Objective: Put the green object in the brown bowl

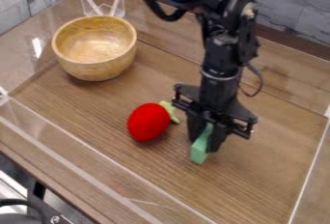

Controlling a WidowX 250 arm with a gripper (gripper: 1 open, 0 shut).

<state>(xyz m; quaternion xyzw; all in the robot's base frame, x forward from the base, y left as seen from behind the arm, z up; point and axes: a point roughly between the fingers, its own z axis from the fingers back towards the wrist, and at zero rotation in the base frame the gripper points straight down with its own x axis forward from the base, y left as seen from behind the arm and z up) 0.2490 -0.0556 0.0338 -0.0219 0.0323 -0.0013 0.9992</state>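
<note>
The green object [202, 152] is a thin light-green bar lying on the wooden table right of centre; only its lower end shows below the gripper. My gripper [211, 134] points straight down over it, with its black fingers [227, 134] drawn in against the bar's sides, shut on it. The bar still rests on the table. The brown bowl [95, 47] is a round tan wooden bowl standing empty at the back left, well away from the gripper.
A red strawberry-shaped toy [150, 122] lies just left of the gripper, nearly touching it. Clear plastic walls [77, 175] ring the table. A clear stand [100, 4] rises behind the bowl.
</note>
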